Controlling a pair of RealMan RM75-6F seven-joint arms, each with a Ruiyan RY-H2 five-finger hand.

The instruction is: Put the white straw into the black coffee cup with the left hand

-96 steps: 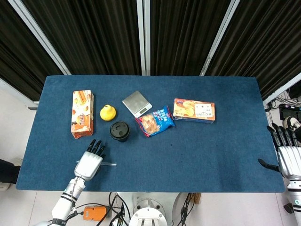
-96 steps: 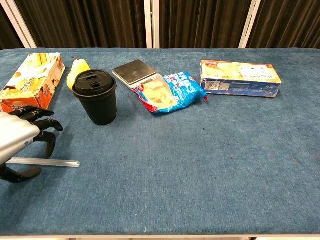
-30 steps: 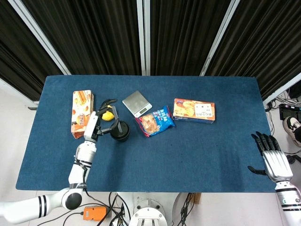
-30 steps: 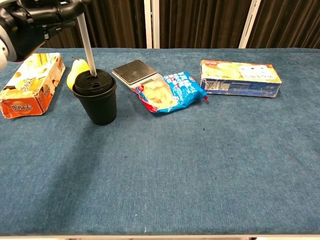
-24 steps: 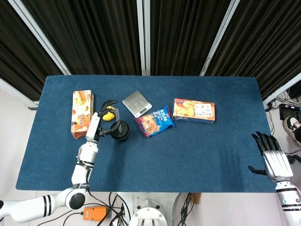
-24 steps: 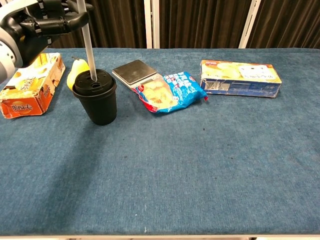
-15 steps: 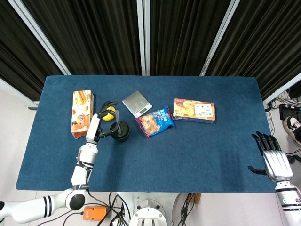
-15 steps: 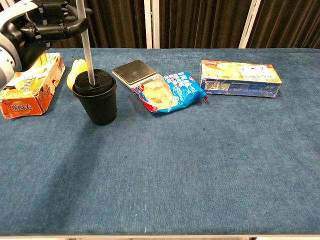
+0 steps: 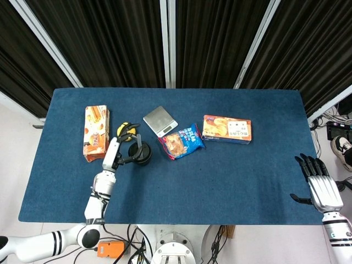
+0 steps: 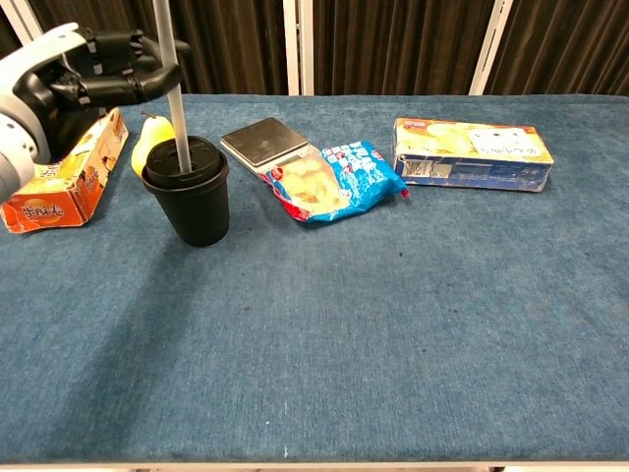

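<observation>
While the left hand [image 10: 74,74] pinched the white straw [image 10: 169,79] upright, its tip sat in the black coffee cup [image 10: 187,192] lid. Right hand [image 9: 320,187] lay far right of cup w/ fingers spread, holding nothing.

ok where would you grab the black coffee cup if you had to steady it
Probably low on the black coffee cup, around its tapered wall, coming from the robot's right: the left hand, white straw and pear crowd the top and left, while the right side looks open.

Blue desk [image 9: 247,181]: orange box [image 9: 95,132], pear [image 9: 124,129], cup [image 10: 189,197] toward left edge; scale [image 9: 159,120], snack bag [image 9: 181,141], flat box [image 9: 226,129] mid-desk.
</observation>
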